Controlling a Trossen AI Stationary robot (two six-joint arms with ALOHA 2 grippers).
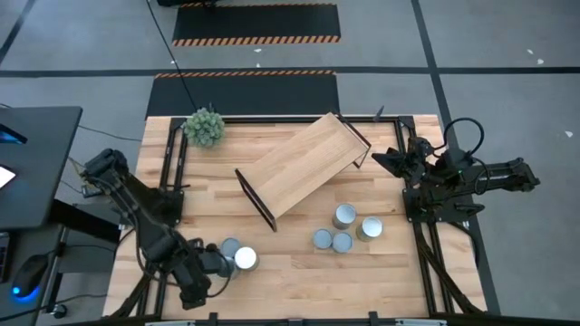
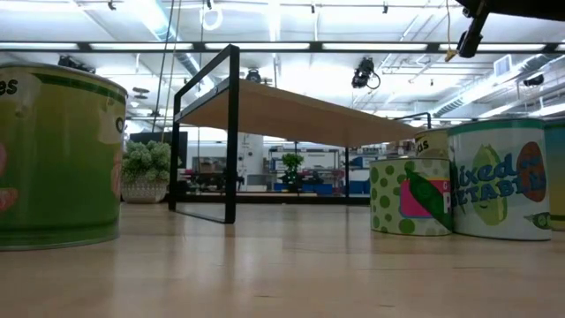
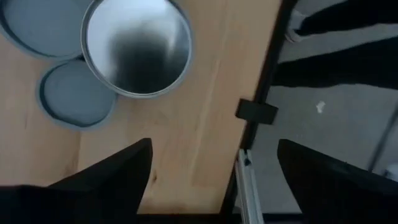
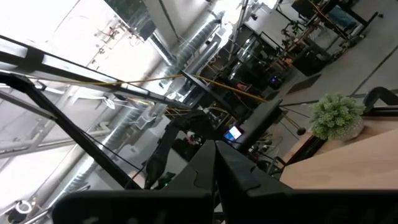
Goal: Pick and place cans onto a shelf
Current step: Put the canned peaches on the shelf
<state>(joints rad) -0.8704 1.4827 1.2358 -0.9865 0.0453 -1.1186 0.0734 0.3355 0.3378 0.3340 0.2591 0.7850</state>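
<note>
Shelf point(image 1: 306, 167) stands empty and askew across the middle of the bench point(image 1: 381, 272), larger than anything else on it. Four cans point(image 1: 343, 228) cluster near its right end; the cans at the front-left point(image 1: 237, 256) sit just ahead of the left hand point(image 1: 201, 276), whose fingers are spread wide and hold nothing. It should probably centre on the silver-topped can point(image 3: 137, 46) before closing, clear of its neighbours. The right hand point(image 1: 388, 159), pinched shut and empty, waits at the bench's right edge.
</note>
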